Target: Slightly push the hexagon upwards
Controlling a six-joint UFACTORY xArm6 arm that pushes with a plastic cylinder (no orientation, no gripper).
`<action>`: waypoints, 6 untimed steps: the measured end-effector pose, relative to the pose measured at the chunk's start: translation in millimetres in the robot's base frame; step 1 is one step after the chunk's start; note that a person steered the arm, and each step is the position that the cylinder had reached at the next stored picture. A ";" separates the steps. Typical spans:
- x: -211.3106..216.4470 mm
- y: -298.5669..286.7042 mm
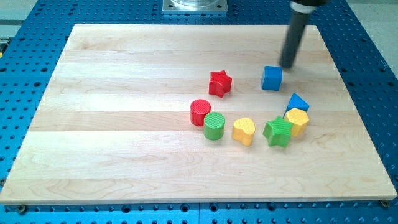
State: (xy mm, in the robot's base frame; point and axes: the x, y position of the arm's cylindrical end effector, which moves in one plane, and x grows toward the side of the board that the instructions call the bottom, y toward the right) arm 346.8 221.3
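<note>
The yellow hexagon block [298, 120] lies at the right of the board, touching a green star [278, 131] on its left and a blue triangular block [297, 102] above it. My tip [287, 65] stands well above the hexagon, just to the upper right of a blue cube [272, 78]. The rod rises from the tip toward the view's top edge.
A red star [219, 83] lies near the board's centre. A red cylinder [200, 112], a green cylinder [214, 126] and a yellow heart [244, 131] form an arc to the left of the green star. The wooden board [124, 93] rests on a blue perforated table.
</note>
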 end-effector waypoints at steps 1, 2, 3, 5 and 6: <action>65.4 50.3; 113.7 55.2; 114.8 33.1; 163.7 0.2; 164.5 -53.0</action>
